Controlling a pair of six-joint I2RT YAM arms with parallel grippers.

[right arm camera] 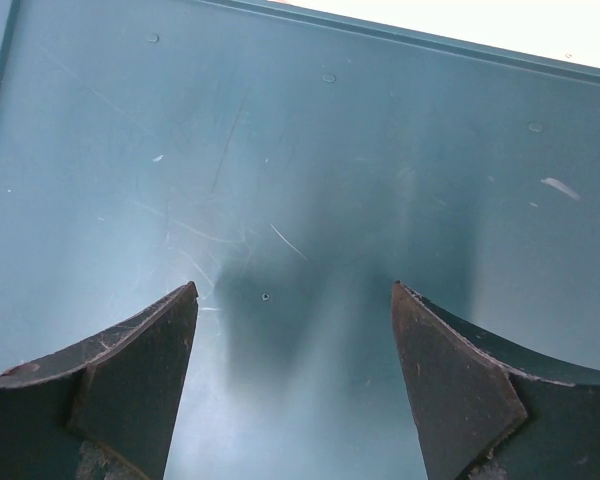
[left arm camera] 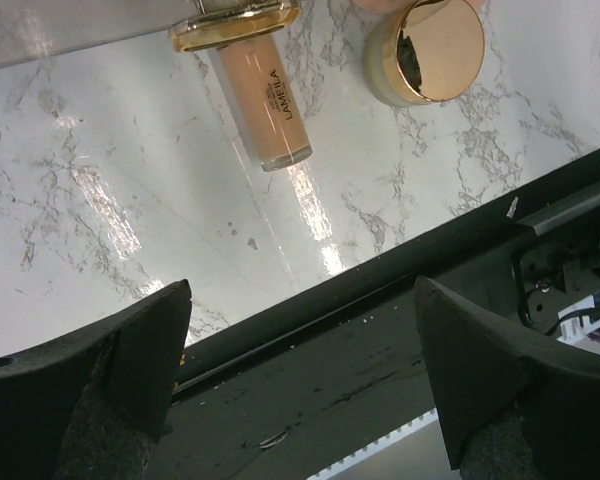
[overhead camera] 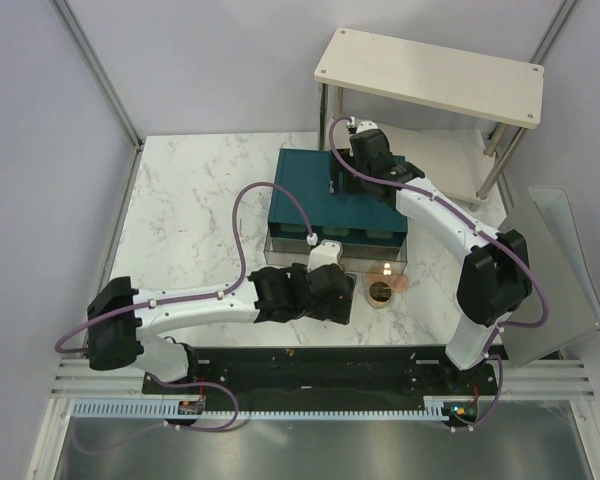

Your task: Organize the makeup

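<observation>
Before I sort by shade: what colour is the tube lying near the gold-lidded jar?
The tube is peach-tan; the left wrist view shows it best.

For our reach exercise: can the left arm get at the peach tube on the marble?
Probably yes: the left gripper, fingers open, faces the peach tube, with only bare marble between.

White marble tabletop [overhead camera: 200, 200], pale wooden shelf [overhead camera: 430, 75] on metal legs [overhead camera: 325, 115] behind, plain lilac-grey walls [overhead camera: 40, 150].
</observation>
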